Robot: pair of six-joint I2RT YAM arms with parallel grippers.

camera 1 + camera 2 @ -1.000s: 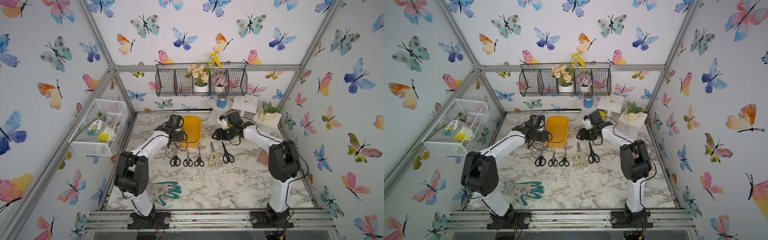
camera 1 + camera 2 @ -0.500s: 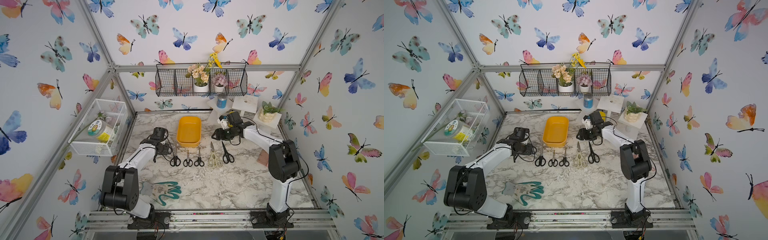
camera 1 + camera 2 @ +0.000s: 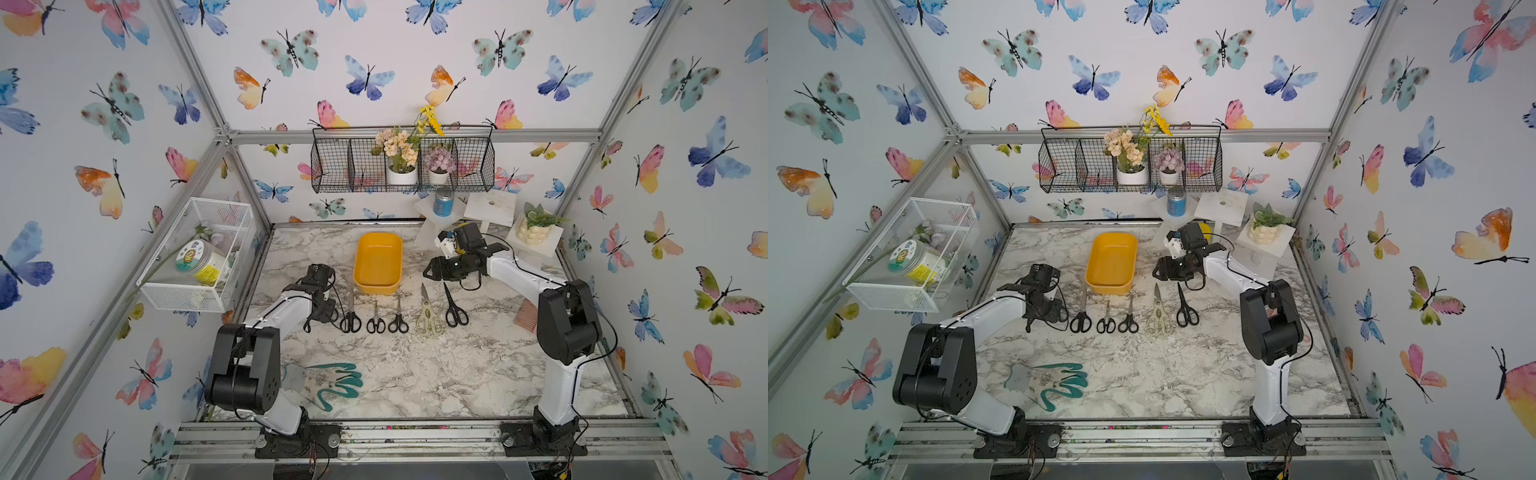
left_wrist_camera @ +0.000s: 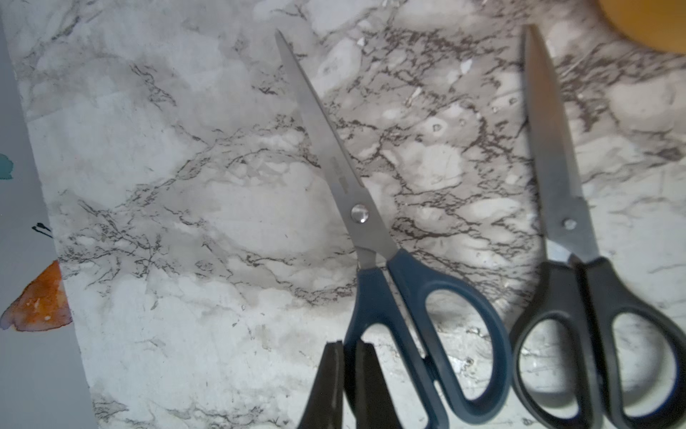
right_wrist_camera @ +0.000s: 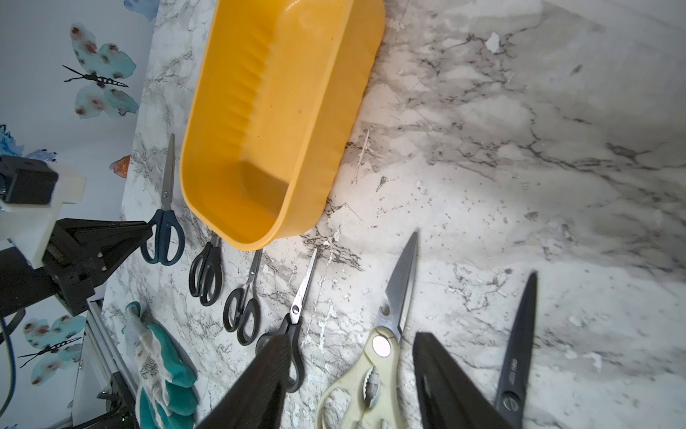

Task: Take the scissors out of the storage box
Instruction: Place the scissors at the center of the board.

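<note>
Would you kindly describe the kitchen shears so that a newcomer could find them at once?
Find the yellow tub on the marble table; a row of scissors lies in front of it, nearer the robot. The shears are second from the robot's right end of that row. They alone have cream handles; the others' are dark.

This is a staged robot lab cell. Silver aluminium frame rails [image 3: 540,136] hold butterfly-print wall panels [image 3: 395,45] behind and beside the right gripper [image 3: 428,272], and a marble-patterned tabletop [image 3: 436,374] lies below it.
</note>
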